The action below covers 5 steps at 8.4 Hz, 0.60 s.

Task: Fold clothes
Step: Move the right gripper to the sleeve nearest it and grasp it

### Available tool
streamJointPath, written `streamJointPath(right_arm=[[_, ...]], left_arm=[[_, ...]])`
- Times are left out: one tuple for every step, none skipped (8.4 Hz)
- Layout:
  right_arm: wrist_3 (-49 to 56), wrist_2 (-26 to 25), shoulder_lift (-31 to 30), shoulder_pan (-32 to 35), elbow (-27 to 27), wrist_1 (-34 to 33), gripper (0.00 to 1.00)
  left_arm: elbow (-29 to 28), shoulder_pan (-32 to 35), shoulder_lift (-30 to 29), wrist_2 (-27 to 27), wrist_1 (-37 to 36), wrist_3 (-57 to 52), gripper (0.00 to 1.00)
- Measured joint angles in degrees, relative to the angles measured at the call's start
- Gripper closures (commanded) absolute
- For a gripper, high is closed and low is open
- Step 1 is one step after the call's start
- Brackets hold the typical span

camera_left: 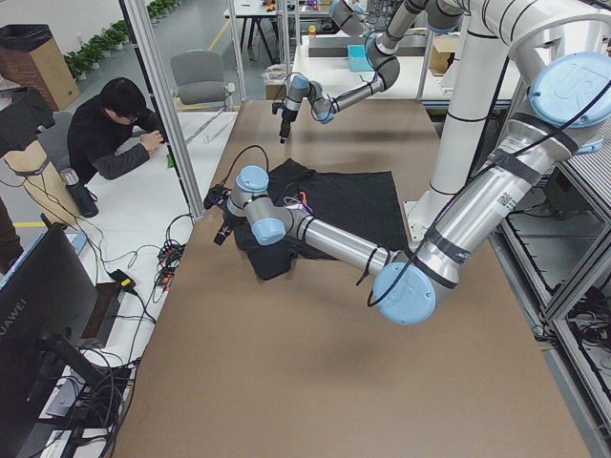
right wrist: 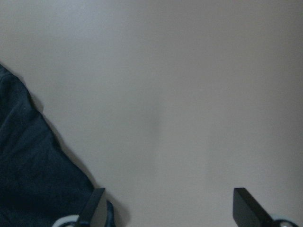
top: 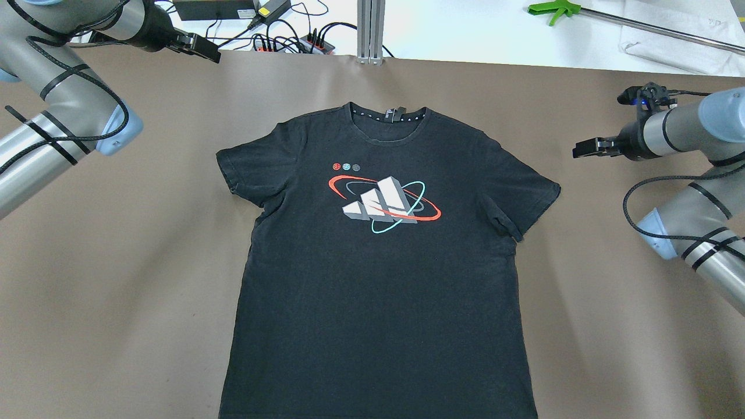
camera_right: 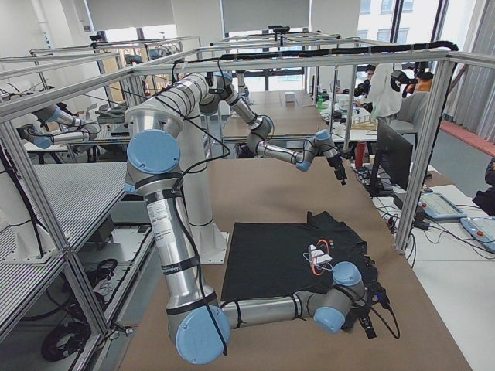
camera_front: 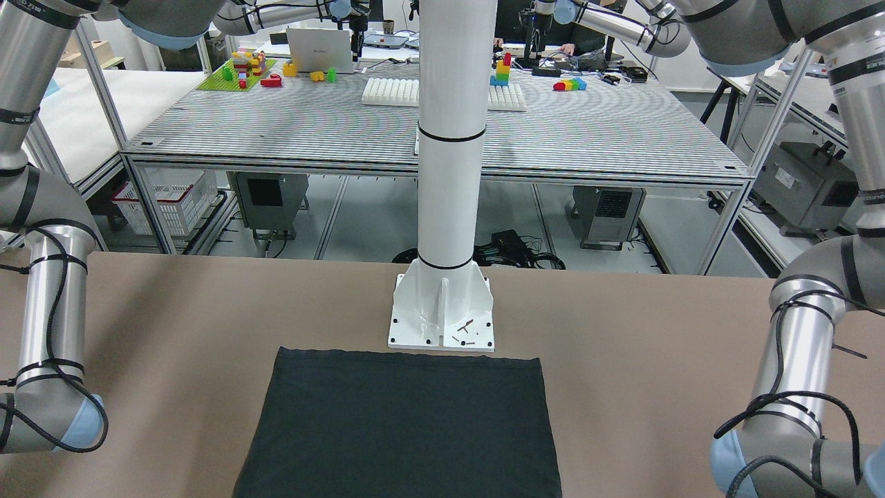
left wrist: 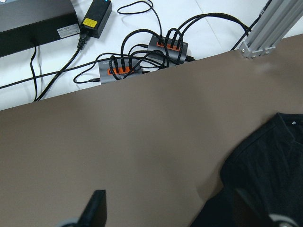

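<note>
- Two cable hubs [left wrist: 118,71] with orange sockets and a black power brick [left wrist: 97,14] lie on the white surface just past the operators' edge of the brown worktop [top: 116,262]; only the left wrist view shows them close up
- The left tool [top: 201,49] hangs above the worktop near that edge, well apart from the cloth. In its wrist view one finger [left wrist: 97,208] shows and the other is lost against dark fabric; the spread reads as wide, with nothing held
- The right tool [top: 585,148] hangs above bare worktop beside the shirt's right sleeve without touching it. Its wrist view shows both fingers [right wrist: 97,205] far apart with only worktop between them, and the sleeve edge in the lower left corner
- The clothes are one black T-shirt [top: 378,302], lying flat and front up in the middle of the worktop, collar toward the operators, both short sleeves spread outward
- On the chest is a print [top: 384,203] of white slanted bars ringed in red and teal, with three small dots above it. The overhead view shows it plainly
- The front-facing view shows only the shirt's plain lower body, a dark rectangle
- The hem lies just beside the base plate [camera_front: 442,321] of the white pole [camera_front: 449,138]; small dark screws [camera_front: 467,332] lie on the plate
- Beyond the pole, a white mesh basket [camera_front: 166,200] stands under a slatted table; its contents cannot be made out
</note>
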<state>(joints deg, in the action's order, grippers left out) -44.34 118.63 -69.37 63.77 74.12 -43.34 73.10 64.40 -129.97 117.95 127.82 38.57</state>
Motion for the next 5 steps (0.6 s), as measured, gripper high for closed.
streamJointPath(right_arm=[[-2.41,-1.91,0.06,-2.05,-0.78,2.02,0.06],[-4.69,-4.22,0.04,-4.22,-1.79,4.54,0.06],[-6.30,-5.84,-0.06,-5.84,-2.53,6.29,0.06],[-7.05,-6.72,-0.20,-7.02,-2.99,7.12,0.06],[-7.33,-7.39,-0.31,-7.92,-3.21,7.45,0.06]], left_arm=[[-0.31,-0.03,-0.23,-0.05,0.04,0.06,0.06],[-0.51,-0.06,-0.36,-0.07,0.06,0.09,0.06],[-0.61,-0.14,-0.42,-0.08,0.10,0.11,0.06],[-0.64,-0.39,-0.44,-0.10,0.13,0.18,0.06],[-0.66,-0.59,-0.45,-0.18,0.14,0.43,0.06]])
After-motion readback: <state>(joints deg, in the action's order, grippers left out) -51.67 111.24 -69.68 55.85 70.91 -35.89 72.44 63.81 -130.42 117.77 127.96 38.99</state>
